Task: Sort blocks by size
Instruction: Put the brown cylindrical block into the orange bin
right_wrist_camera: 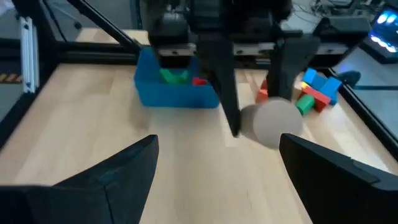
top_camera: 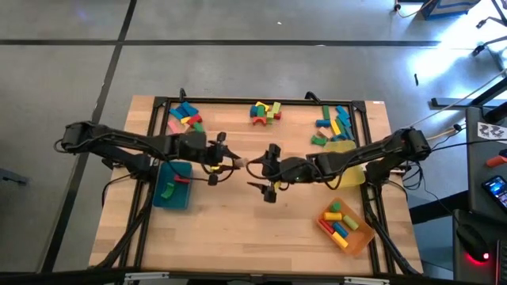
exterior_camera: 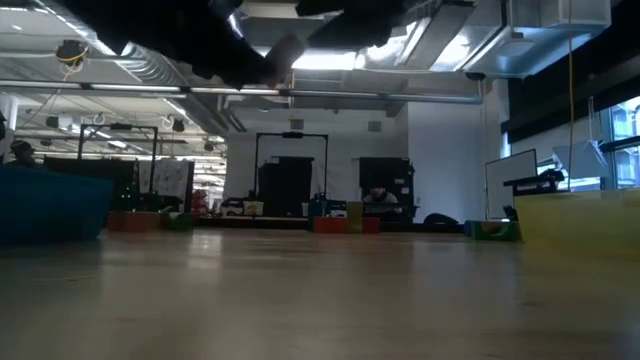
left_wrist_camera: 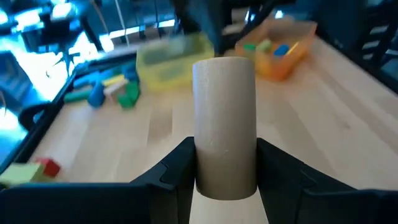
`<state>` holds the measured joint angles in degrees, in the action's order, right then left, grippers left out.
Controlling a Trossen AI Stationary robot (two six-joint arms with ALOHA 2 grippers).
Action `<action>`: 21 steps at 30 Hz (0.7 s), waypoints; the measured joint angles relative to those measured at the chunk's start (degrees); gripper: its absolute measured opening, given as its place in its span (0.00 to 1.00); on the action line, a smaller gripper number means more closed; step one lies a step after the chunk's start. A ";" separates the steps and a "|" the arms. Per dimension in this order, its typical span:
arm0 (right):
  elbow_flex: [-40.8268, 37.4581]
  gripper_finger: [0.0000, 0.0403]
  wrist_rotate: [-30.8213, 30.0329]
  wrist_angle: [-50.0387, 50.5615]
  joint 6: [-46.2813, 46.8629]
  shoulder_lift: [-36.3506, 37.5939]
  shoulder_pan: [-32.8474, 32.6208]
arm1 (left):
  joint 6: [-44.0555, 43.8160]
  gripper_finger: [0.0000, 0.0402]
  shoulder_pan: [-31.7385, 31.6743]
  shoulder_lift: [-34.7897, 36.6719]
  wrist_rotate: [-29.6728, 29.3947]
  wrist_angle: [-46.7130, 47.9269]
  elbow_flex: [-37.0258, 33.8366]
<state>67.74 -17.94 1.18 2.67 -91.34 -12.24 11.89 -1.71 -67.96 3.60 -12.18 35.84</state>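
Here, a plain unpainted wooden cylinder [left_wrist_camera: 225, 124] is clamped between the two dark fingers [left_wrist_camera: 168, 174] of the left gripper [top_camera: 238, 162], which press on its sides while most of its length pokes out past the fingertips. In the right wrist view the same cylinder [right_wrist_camera: 272, 123] shows end-on as a pale round face, pinched between the left arm's fingers and held above the wooden table [top_camera: 238, 229].

Directly ahead of those fingertips, facing them across a small gap, is the right gripper [top_camera: 269, 168], its fingers [right_wrist_camera: 118, 171] spread wide apart and grasping nothing. The two grippers meet nose to nose over the middle of the table.

Behind the left gripper's fingers, beside that arm, lies the teal tray [top_camera: 173, 185], with a green block and a red block in it. Behind the right gripper, under its arm, sits the yellow tray [top_camera: 348, 174]. Off to the side of the right gripper, toward the near table corner, the orange tray [top_camera: 345, 226] holds several coloured blocks.

Beyond both sets of fingers, along the far edge of the table, the remaining blocks lie in three loose heaps: a left heap [top_camera: 184, 117] of blue, yellow, pink and red pieces, a middle heap [top_camera: 265, 112] with a red arch, and a right heap [top_camera: 333, 125] mostly of blue and green bars.
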 joint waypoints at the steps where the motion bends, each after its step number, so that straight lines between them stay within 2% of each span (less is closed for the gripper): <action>1: -0.01 0.84 -0.12 -0.44 0.06 -0.22 0.12 | 0.23 0.31 0.03 -0.02 0.42 -1.91 -0.54; 10: 0.01 0.84 -2.06 -5.47 0.18 -1.65 0.64 | 2.96 0.31 0.26 0.26 2.68 -6.45 -0.88; 15: 0.01 0.84 -1.86 -9.01 0.18 -1.76 0.67 | 1.01 0.32 1.88 0.26 3.45 -6.85 -0.88; 21: 0.03 0.84 -0.26 -17.12 -2.67 -5.22 0.89 | -2.49 0.32 4.06 0.26 3.02 -8.85 -0.88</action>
<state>67.77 -18.20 -15.94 0.00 -96.56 -11.35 9.40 2.35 -67.70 6.61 -21.03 34.96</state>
